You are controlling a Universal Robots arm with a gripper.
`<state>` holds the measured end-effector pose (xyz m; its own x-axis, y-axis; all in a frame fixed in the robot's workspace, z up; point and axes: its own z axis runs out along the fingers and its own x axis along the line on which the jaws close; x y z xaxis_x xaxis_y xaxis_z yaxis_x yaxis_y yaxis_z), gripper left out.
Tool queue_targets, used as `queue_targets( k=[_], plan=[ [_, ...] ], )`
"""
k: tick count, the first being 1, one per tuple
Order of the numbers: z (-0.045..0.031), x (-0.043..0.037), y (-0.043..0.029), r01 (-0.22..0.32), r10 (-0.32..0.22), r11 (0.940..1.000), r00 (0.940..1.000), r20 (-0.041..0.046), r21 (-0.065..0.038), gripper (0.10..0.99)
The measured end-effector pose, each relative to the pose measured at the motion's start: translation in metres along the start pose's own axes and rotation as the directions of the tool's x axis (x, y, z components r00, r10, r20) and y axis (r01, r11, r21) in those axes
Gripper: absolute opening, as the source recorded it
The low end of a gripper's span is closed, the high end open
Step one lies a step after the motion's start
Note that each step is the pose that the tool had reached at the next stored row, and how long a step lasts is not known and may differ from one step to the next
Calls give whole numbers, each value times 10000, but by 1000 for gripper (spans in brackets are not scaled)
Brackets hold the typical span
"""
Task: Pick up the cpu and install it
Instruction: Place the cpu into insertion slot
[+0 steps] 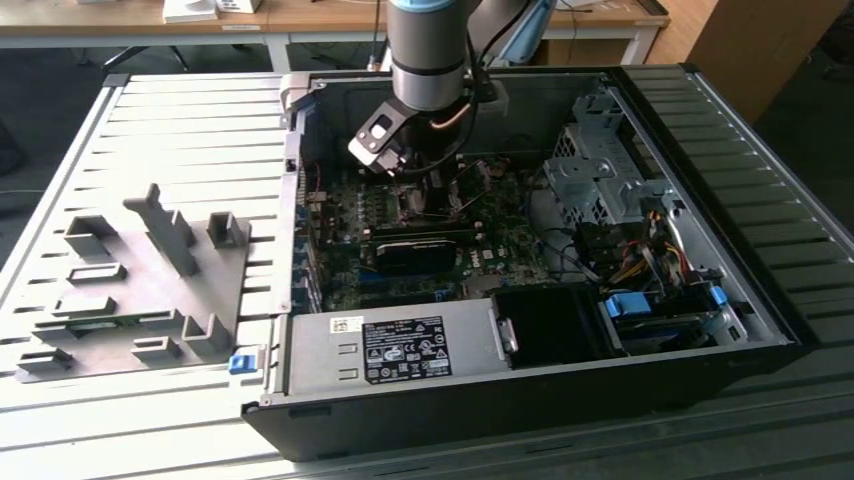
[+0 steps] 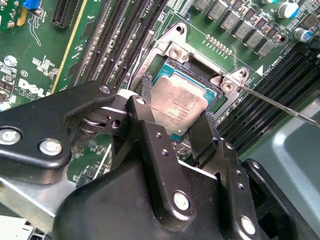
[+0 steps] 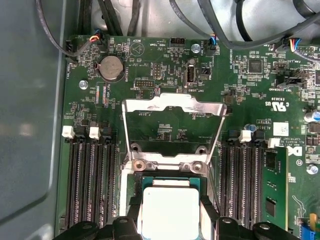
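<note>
Black metal pincer (image 2: 175, 120), low inside the machine, is closed on the cpu (image 2: 177, 102), a small flat square chip with a silvery-grey metal top and a thin greenish rim, one finger against each of two opposite edges. In both wrist views the cpu lies square within the dark square socket (image 2: 200, 65), and it looks level with the socket's frame, though whether it is fully seated or a shade above cannot be told. Picking up therefore appears done, and placing is at or close to its end. Just beyond the socket, the bright steel load plate (image 3: 172, 107) stands flipped up, and the thin wire lever (image 2: 280, 105) juts out to one side, so by this judgement releasing the cpu, closing the load plate and latching the wire lever remain. Around the socket spreads the green motherboard (image 3: 165, 65) with its rows of black memory slots (image 3: 90, 185). In the exterior view, all this sits in the open black computer case (image 1: 534, 400), which lies on a grey slatted table (image 1: 160, 130), with grey plastic blocks (image 1: 147, 270) well apart toward the exterior view's left.
</note>
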<state>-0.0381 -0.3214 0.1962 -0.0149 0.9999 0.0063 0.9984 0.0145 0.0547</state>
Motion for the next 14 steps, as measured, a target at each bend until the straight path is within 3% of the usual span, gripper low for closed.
queue_targets(
  k=[14],
  plan=[
    [26, 12, -1, 0, 0, 10000, 10000, 0, 0, 541]
  ],
)
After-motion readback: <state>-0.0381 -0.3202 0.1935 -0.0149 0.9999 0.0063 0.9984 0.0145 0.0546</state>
